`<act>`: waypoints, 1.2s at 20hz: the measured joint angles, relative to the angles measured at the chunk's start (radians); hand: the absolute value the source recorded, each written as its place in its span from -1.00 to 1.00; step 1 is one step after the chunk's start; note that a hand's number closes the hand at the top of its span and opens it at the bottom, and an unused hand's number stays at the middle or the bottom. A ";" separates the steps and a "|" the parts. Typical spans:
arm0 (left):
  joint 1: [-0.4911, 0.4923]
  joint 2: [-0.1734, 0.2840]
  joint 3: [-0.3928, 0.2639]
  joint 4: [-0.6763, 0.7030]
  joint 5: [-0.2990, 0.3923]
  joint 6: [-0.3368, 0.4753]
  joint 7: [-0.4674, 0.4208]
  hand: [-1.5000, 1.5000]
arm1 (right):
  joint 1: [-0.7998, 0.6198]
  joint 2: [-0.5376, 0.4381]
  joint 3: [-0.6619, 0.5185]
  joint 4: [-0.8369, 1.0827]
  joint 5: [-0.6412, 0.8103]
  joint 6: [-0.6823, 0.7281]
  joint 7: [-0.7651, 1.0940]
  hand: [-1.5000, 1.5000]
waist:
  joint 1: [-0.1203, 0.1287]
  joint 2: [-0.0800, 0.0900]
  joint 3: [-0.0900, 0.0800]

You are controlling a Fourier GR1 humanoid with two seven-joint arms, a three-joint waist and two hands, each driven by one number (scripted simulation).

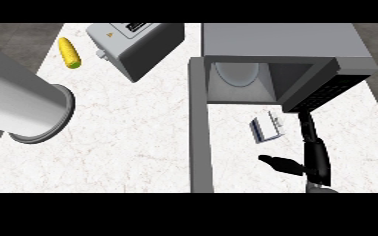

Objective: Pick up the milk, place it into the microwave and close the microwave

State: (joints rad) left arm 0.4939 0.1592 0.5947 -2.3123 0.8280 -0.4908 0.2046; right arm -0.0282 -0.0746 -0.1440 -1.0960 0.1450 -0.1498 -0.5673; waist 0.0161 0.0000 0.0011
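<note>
The microwave [284, 60] stands open on the white table [133, 130], its door [200, 125] swung out toward the near edge. Inside, only a pale round turntable [238, 73] shows. The milk [266, 127], a small white carton, lies on the table just in front of the microwave's opening, between the door and the control panel side. The right hand [314, 155] is on the far side of the milk from the door, close beside the carton and apparently not touching it, though the view is too steep to be sure. Its fingers [307, 125] stretch straight toward the microwave and the thumb [279, 163] sticks out wide toward the door, so it holds nothing. Well away beyond the door are a toaster [136, 47], a corn cob [69, 53] and a large grey cylinder [33, 107].
</note>
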 measured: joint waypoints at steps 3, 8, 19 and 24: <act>0.013 0.003 0.012 -0.004 0.022 0.002 0.014 -1.00 | -0.058 -0.013 -0.030 0.144 0.009 -0.020 -0.083 -1.00 | 0.004 0.001 0.000; 0.031 0.007 0.045 0.005 0.058 -0.046 0.008 -1.00 | -0.142 -0.038 -0.069 0.364 0.011 -0.015 -0.233 -1.00 | 0.007 -0.001 -0.001; 0.058 -0.018 0.056 -0.001 0.100 -0.084 0.019 -1.00 | -0.281 -0.066 -0.143 0.680 -0.027 0.055 -0.486 1.00 | 0.006 -0.010 -0.009; 0.040 -0.003 0.060 0.004 0.124 -0.089 0.024 -1.00 | -0.316 -0.073 -0.164 0.745 -0.047 0.095 -0.517 1.00 | 0.003 -0.010 -0.013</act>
State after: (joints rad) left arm 0.5338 0.1563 0.6550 -2.3086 0.9525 -0.5800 0.2286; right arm -0.3442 -0.1478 -0.3081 -0.3506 0.0982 -0.0550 -1.0845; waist 0.0194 -0.0104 -0.0115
